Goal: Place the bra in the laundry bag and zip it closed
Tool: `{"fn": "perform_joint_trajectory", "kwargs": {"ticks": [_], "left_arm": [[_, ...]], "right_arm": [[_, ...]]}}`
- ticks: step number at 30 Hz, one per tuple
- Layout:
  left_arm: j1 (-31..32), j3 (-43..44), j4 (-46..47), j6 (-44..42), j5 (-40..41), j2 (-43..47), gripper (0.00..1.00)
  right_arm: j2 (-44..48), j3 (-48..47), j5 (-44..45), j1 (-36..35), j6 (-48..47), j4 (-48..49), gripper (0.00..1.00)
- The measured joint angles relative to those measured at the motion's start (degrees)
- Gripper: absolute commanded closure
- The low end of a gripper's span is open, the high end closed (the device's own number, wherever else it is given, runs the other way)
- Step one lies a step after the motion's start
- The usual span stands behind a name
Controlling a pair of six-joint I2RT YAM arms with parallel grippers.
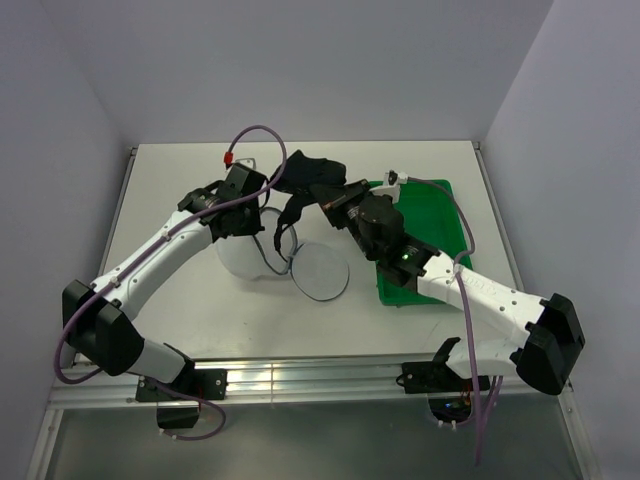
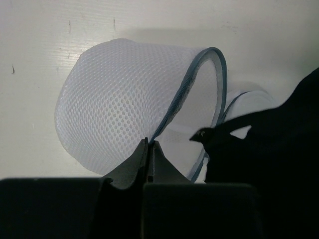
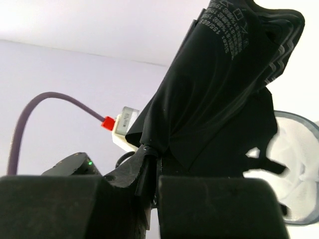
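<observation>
- The table (image 1: pixel 250 320) is carrying everything; the green tray (image 1: pixel 440 210) is sitting on its right side under the right arm, with nothing visible in it.
- The laundry bag (image 2: pixel 119 94) is lying left of centre. Its round lid (image 1: pixel 322 270) is flopping flat on the table toward the right, so the zip is not yet done up.
- The bag's rim (image 2: pixel 189 79) is being held up, so the mouth is facing right, toward the bra.
- The bra (image 3: pixel 219 89) is hanging in the air just behind and to the right of that mouth, not inside yet. Its long side is running downward and its straps (image 1: pixel 287 222) are dangling by the rim.
- The right gripper (image 3: pixel 149 157) is clamping the bra's top edge, fingers pressed together on the fabric. This arm is carrying the garment, so the drop-in looks like its job: down and left into the opening.
- The left gripper (image 2: pixel 149 149) is pinching the zipper edge of the bag, jaws meeting on it, propping the mouth open.
</observation>
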State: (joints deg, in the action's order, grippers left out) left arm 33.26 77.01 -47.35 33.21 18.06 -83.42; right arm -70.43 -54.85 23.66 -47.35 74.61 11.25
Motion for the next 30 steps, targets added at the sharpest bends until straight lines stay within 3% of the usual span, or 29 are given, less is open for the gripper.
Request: {"fn": "perform_joint_trajectory", "kwargs": {"ticks": [16, 30], "left_arm": [[-1.25, 0.00, 1.05, 0.37, -4.70, 0.00, 1.00], [-2.23, -0.55, 2.54, 0.31, -7.87, 0.50, 1.00]], "right_arm": [[-6.84, 18.08, -3.87, -3.80, 2.64, 22.38, 1.00], [-8.37, 24.09, -4.24, -6.14, -2.86, 27.26, 1.00]]}}
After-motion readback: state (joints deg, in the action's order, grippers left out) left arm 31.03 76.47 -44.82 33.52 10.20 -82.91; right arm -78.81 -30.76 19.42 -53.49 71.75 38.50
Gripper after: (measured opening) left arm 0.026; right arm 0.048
